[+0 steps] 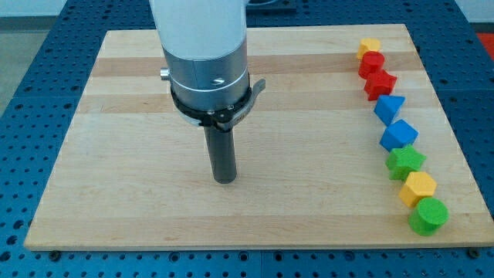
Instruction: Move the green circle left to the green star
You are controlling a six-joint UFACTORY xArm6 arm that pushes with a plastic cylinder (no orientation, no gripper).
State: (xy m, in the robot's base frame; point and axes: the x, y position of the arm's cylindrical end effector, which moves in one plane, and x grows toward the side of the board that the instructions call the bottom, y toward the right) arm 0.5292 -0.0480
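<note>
The green circle (pixel 428 216) lies at the view's bottom right, at the lower end of a line of blocks. The green star (pixel 406 161) lies two places above it in that line, with a yellow block (pixel 418 188) between them. My tip (pixel 225 179) rests on the wooden board (pixel 139 193) near the middle, far to the view's left of both green blocks and touching no block.
The line of blocks runs down the board's right side: a yellow block (pixel 370 48), a red block (pixel 371 63), a red star (pixel 380 83), a blue triangle (pixel 390 107) and a blue block (pixel 398 134). The arm's white and grey body (pixel 204 54) rises above the rod.
</note>
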